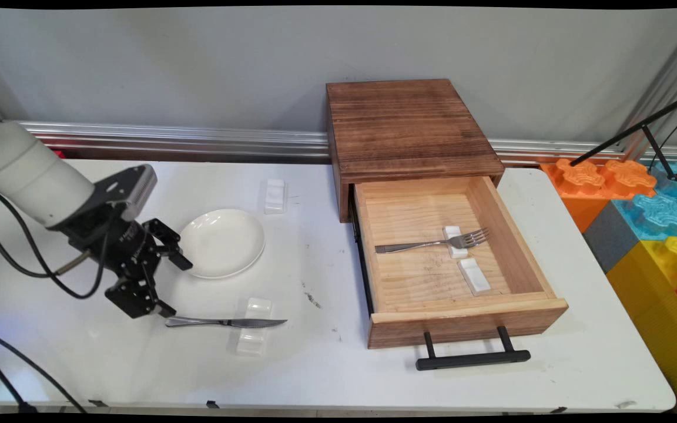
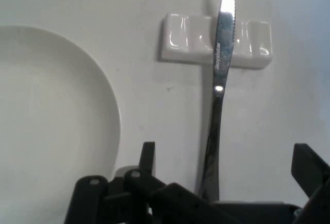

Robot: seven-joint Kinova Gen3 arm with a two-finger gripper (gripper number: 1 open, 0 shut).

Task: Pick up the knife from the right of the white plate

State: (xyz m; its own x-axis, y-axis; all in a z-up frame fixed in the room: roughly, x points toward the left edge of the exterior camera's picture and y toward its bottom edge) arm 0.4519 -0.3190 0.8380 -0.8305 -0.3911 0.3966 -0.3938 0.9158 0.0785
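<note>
End effector (image 1: pixel 167 285), jaws spread wide, empty, at handle end of steel knife (image 1: pixel 224 322); serrated blade lies across white rest (image 1: pixel 254 326) on tabletop (image 1: pixel 327 364), near white plate (image 1: pixel 223 242).

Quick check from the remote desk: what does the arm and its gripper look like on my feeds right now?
A rounded white arm link leads into a grey-capped black wrist block. From it extends the black two-finger gripper, built of angular linkage bars, with faint white lettering on its body. Thin black cables loop beneath the arm.
</note>
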